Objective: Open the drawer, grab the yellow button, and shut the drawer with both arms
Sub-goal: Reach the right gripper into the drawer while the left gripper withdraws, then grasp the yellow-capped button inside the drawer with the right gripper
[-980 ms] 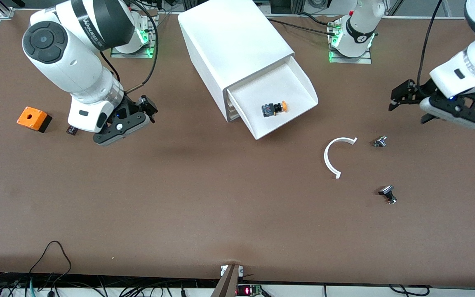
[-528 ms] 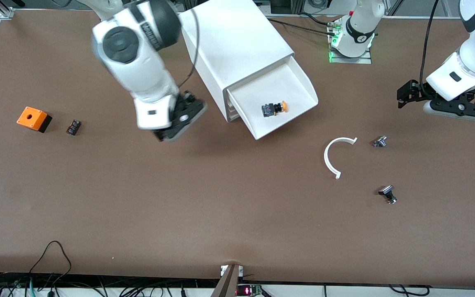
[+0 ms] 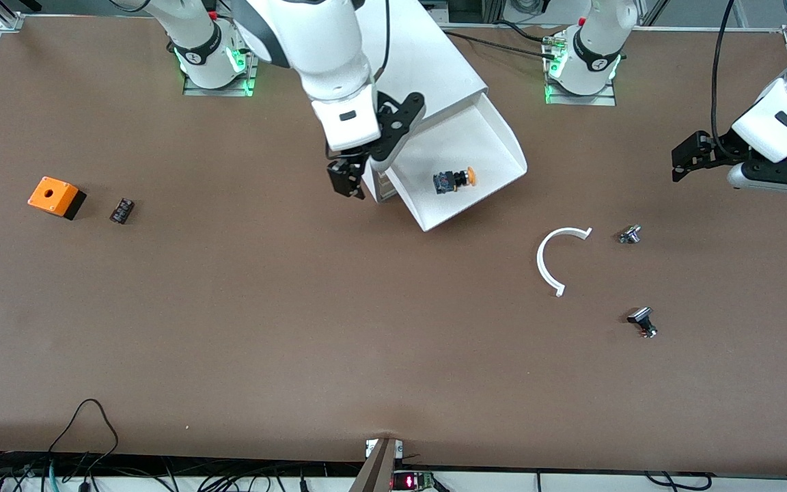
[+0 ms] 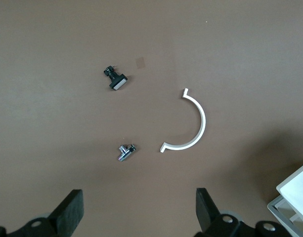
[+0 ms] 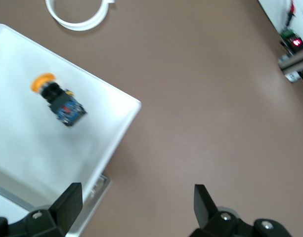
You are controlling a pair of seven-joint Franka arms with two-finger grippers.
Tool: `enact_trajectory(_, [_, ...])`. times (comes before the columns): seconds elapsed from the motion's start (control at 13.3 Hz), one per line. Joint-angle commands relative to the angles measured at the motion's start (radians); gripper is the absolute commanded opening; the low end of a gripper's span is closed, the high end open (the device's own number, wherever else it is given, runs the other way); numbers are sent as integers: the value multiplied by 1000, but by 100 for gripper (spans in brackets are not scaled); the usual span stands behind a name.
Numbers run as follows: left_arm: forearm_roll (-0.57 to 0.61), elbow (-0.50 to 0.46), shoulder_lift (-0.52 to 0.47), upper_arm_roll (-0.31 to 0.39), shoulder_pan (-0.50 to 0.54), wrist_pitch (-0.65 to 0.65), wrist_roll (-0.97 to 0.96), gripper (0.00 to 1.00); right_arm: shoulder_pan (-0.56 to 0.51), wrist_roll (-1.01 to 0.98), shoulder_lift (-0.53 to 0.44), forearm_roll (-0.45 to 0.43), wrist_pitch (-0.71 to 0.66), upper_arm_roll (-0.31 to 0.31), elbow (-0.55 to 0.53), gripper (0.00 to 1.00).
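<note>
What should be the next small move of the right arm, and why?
Probably carry the right gripper over the button and start lowering. The drawer is already pulled out, the button lies uncovered in it, and the gripper is open and empty, at the cabinet edge of the drawer. The left gripper waits open over bare table.

Button (image 3: 455, 180) in open drawer (image 3: 496, 140)
</note>
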Motion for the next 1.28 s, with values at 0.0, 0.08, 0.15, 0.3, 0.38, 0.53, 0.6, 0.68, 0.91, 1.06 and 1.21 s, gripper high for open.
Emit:
enact_trajectory(0.0, [3,22,32,6,-1,-6,-5,100,48,-21,96,-3,7,2,78,100])
enact_trajectory(0.08, [13,23,32,4,-1,-7,-7,100,56,-44,131,-5,7,17,100,100])
enact_trajectory(0.15, [15,25,32,4,-1,-7,-5,100,62,-73,162,-5,1,24,127,100])
enact_trajectory(0.3, [26,28,30,1,-1,-12,-8,100,73,-151,196,-3,-18,24,158,100])
enact_trajectory(0.38, [35,31,30,1,-2,-10,-8,100,74,-188,209,-1,-19,25,164,100])
enact_trajectory(0.53, [47,37,30,-4,-4,-7,-7,100,91,-222,214,11,-39,27,187,100])
enact_trajectory(0.6, [46,48,32,-4,-4,-6,-4,100,97,-222,216,12,-47,27,196,100])
enact_trajectory(0.68, [44,49,32,-4,-4,-4,-4,100,108,-222,226,14,-47,25,198,100])
enact_trajectory(0.91, [43,51,32,-4,-4,-2,-4,100,137,-219,278,9,-32,21,235,100])
enact_trajectory(1.06, [41,51,32,-2,-2,-2,-4,100,143,-220,306,9,-16,18,250,100])
enact_trajectory(1.21, [39,51,32,-2,-2,-4,-5,100,156,-222,315,5,2,8,250,100])
